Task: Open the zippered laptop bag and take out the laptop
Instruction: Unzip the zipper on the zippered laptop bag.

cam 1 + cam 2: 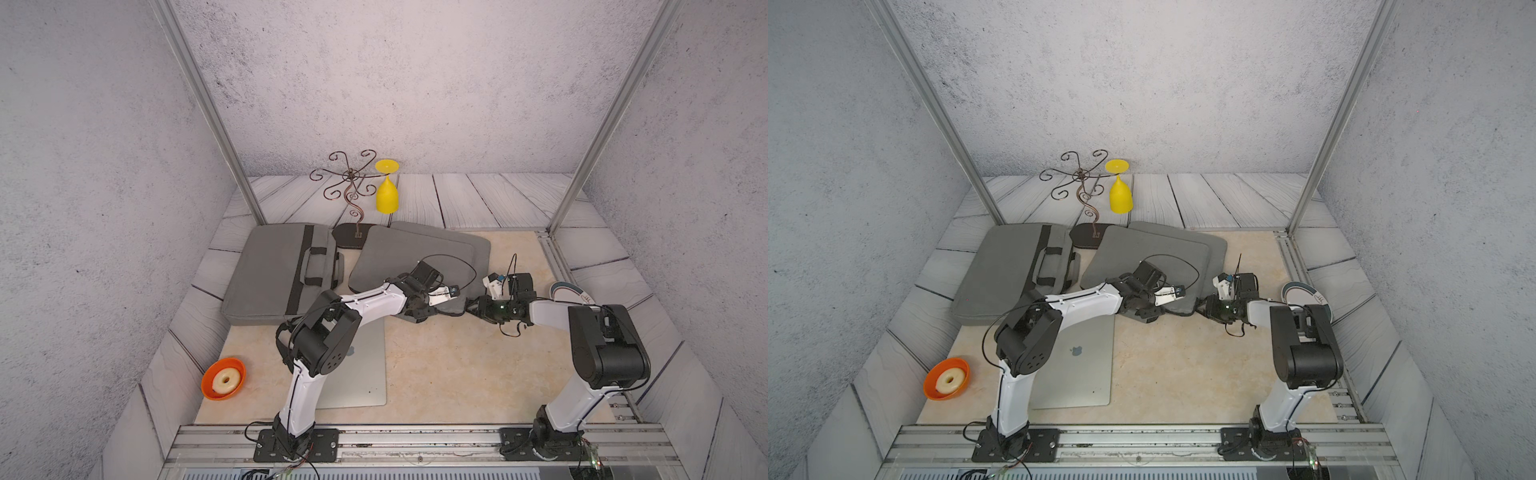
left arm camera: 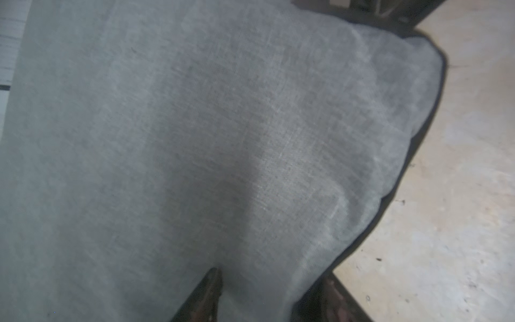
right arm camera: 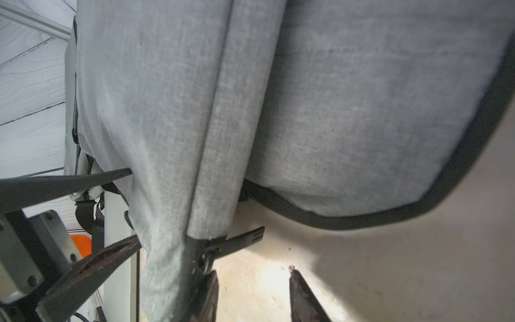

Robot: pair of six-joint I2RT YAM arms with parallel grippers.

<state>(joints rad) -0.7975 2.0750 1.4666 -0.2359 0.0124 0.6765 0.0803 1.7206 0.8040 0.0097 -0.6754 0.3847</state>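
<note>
Laptop (image 1: 1090, 376), silver, apple logo (image 1: 1075, 350) showing

2 grey bags (image 1: 274, 274) (image 1: 411, 257), 1 laptop (image 1: 1084, 365), 1 orange bowl (image 1: 206, 384), 1 donut (image 1: 226, 379), 1 yellow glass (image 1: 387, 195), 1 wire rack (image 1: 351, 183), 1 plate (image 1: 567, 289), 2 arms (image 1: 370, 303) (image 1: 548, 313).

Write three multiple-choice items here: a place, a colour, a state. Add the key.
1. The orange bowl lies: A at the far end; B on the left arm's side; C dead centre.
2. The upturned glass is: A red; B blue; C yellow.
3. The laptop is: A out, shut, flat on the table; B zipped away out of sight; C standing open.
B, it sits beyond the left arm; C, plainly yellow; A, its logo lid faces up.
</note>
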